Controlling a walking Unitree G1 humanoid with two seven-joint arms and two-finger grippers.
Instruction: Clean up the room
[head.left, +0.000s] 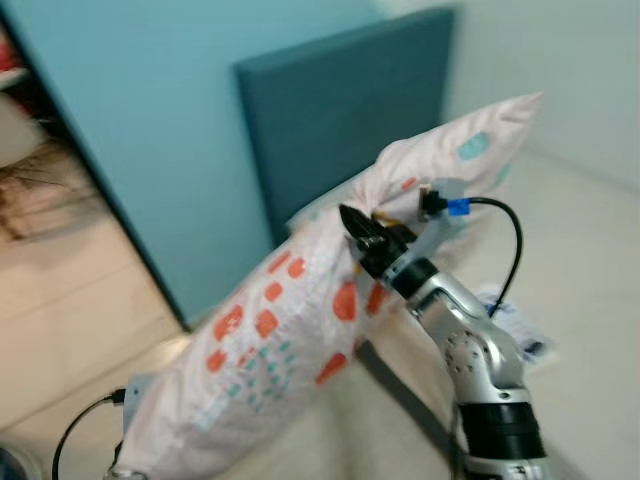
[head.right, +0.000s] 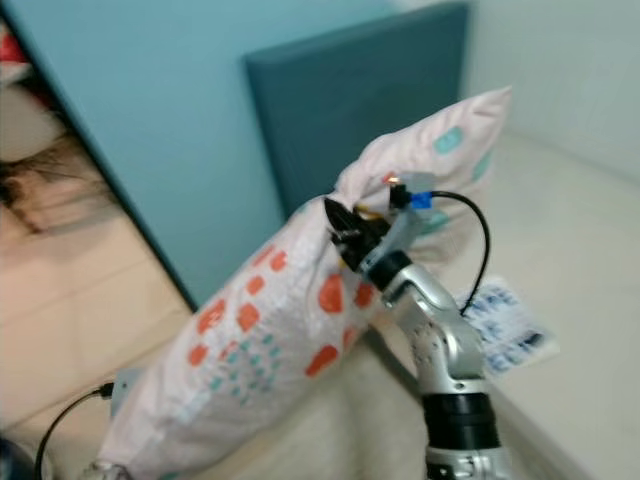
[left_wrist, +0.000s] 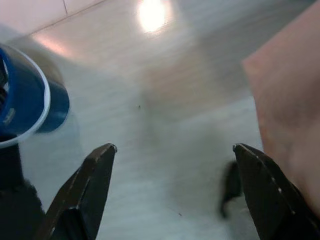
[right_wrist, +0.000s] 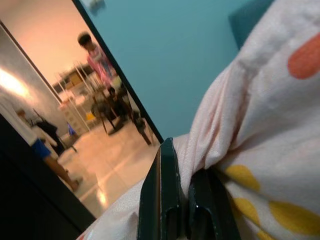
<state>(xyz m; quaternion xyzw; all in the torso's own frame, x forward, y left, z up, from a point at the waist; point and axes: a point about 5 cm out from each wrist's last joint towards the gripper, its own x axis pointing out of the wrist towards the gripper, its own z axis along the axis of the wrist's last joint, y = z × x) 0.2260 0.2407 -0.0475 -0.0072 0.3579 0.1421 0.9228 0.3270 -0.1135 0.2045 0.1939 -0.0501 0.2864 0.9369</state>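
Right tool (head.left: 362, 232) pinches the spotted pillow (head.left: 290, 330) above the bed (head.left: 590, 260); left tool (left_wrist: 172, 155) gapes, seemingly over floor

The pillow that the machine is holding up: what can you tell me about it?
The pillow is a long, soft cushion in a pale pinkish-white fabric case printed with orange-red ovals, small teal marks and some yellow patches. It is held off the bed, tilted, one end high near the dark blue headboard and the other low toward the robot. The right gripper is shut on a bunched fold of its cloth about midway along. The left gripper is open by its lower end, well above the floor.
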